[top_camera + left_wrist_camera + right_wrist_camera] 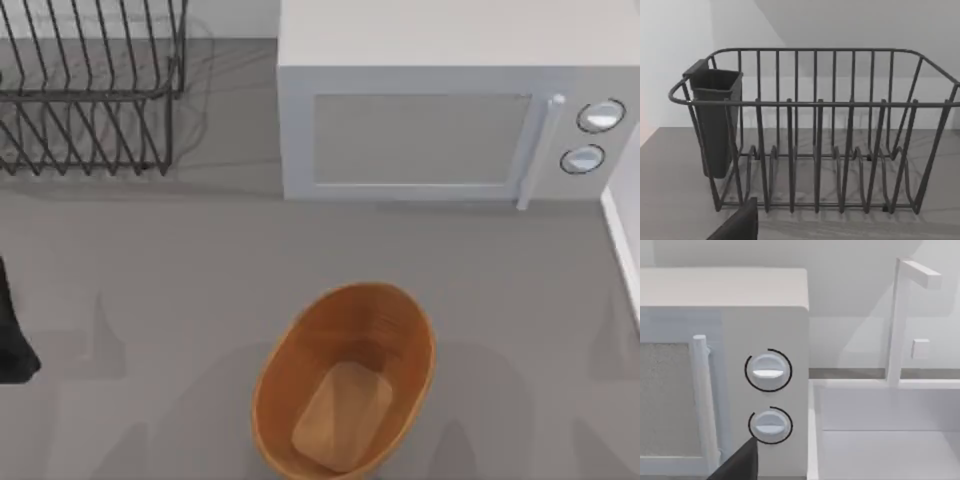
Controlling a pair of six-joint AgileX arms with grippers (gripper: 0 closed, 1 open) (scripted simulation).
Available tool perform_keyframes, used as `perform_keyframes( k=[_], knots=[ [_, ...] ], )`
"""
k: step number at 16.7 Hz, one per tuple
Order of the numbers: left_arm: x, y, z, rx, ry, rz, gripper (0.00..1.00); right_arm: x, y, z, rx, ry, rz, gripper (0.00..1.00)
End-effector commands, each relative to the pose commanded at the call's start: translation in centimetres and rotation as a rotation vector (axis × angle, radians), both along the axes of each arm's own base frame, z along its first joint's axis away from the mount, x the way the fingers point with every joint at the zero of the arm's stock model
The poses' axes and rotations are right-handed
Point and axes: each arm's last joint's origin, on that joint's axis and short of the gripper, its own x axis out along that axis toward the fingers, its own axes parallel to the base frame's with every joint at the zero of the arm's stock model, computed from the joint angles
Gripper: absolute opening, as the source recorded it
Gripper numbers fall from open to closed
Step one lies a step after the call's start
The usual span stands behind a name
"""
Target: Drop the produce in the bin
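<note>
Down near the front edge of the table (200,270) sits the bin (345,380), empty, its pale flat bottom showing. No red produce anywhere that I can spot, so I can't say where it is right now. At the back there's a black wire rack (90,90) on the left with a dark cup (715,120) hooked on its end, and a white microwave (450,120) to the right, a white sink (880,440) beside it.

Left arm (15,330) is parked at the table's left edge. A dark tip (737,225) pokes into each wrist view, but I can't tell if either hand is spread or pressed together.

My guess: the job has barely started. Find the produce first, come straight down on it, pinch gently since it's glossy and round, then let go low over the middle of the bin.
</note>
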Motion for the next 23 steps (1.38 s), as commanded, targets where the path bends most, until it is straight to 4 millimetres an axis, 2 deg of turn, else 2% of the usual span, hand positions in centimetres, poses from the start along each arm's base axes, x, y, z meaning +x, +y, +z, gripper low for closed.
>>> perform_keyframes(
  k=[4, 7, 10, 13, 15, 19, 23],
  knots=[
    [0.0, 0.1, 0.6, 0.011, 0.019, 0.007, 1.00, 0.0, 0.0, 0.0, 0.000, 0.000, 0.000, 1.00],
    [0.3, 0.3, 3.1, 0.051, 0.100, 0.023, 1.00, 0.0, 0.0, 0.0, 0.000, 0.000, 0.000, 1.00],
    [1.8, 0.8, 6.1, 0.107, 0.269, 0.034, 1.00, 0.0, 0.0, 0.0, 0.000, 0.000, 0.000, 1.00],
    [5.2, 1.6, 7.9, 0.158, 0.544, 0.023, 1.00, 0.0, 0.0, 0.0, 0.000, 0.000, 0.000, 1.00],
    [8.3, 2.4, 7.9, 0.179, 0.765, -0.002, 1.00, 0.0, 0.0, 0.0, 0.000, 0.000, 0.000, 1.00],
    [14.9, 4.6, 5.6, 0.186, 1.172, -0.084, 1.00, 0.0, 0.0, 0.0, 0.000, 0.000, 0.000, 1.00],
    [19.9, 6.8, 2.9, 0.172, 1.411, -0.167, 1.00, 0.0, 0.0, 0.0, 0.000, 0.000, 0.000, 1.00]
  ],
)
